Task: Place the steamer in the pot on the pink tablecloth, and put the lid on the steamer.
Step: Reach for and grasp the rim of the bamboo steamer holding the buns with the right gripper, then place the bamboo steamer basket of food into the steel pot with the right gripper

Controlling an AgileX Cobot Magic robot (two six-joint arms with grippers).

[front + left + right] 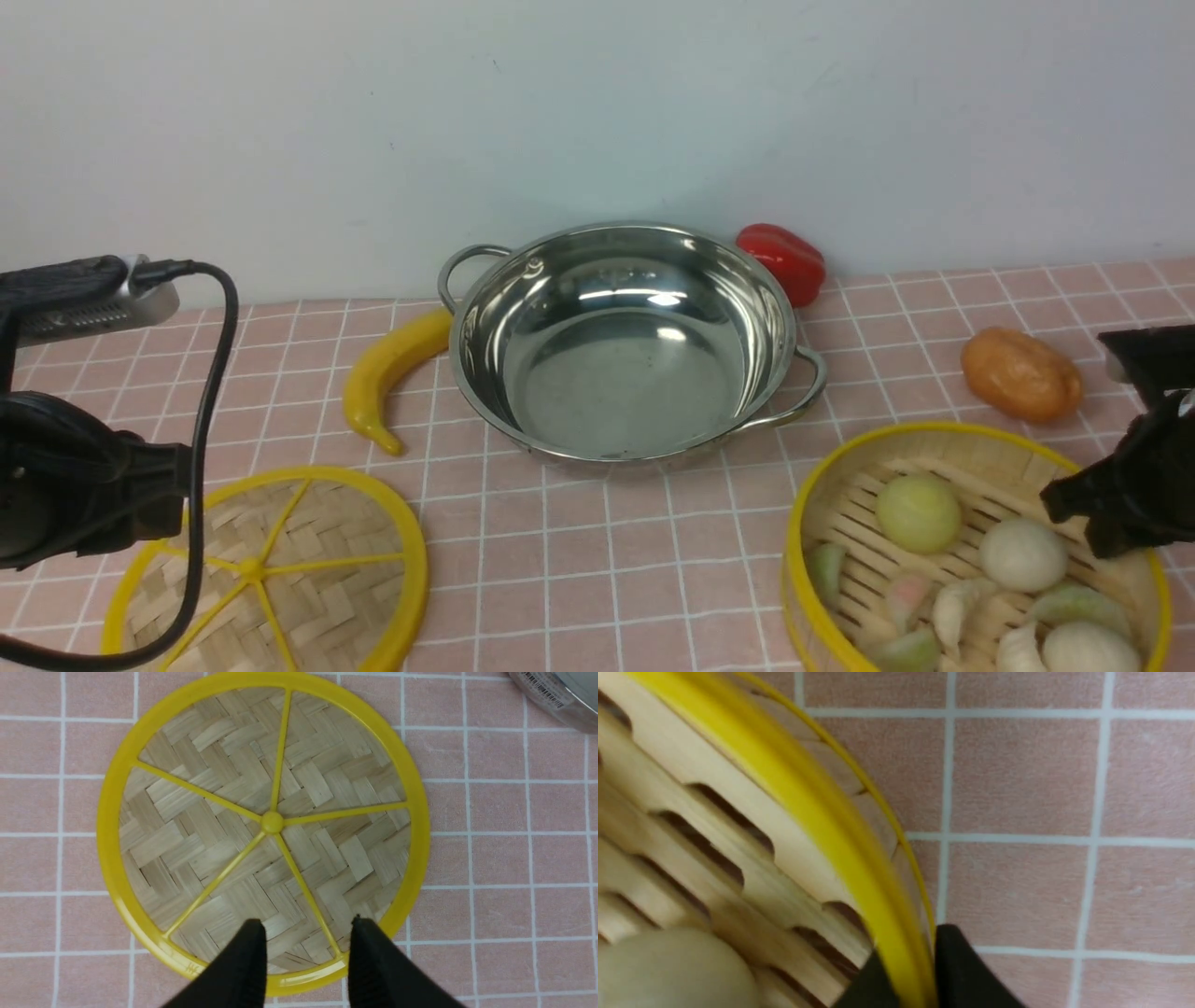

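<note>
Pink tablecloth (597, 579) covers the work surface. Pot (616, 392) sits upright at centre-rear, with open cloth in front of it. Steamer (980, 457) sits front right, close to the pot, and holds food pieces (1022, 553). Lid (308, 551) lies flat at front left. R gripper (908, 952): jaws pinch the steamer's yellow rim, one finger inside, one outside; contact looks firm, but the view is blurred. L gripper (307, 921): jaws apart above the lid's edge, holding nothing.

The front camera looks forward and down over the pink white-gridded tablecloth (597, 560), which both wrist cameras face past the left gripper (307, 920) and, far closer, the right gripper (908, 952).
</note>
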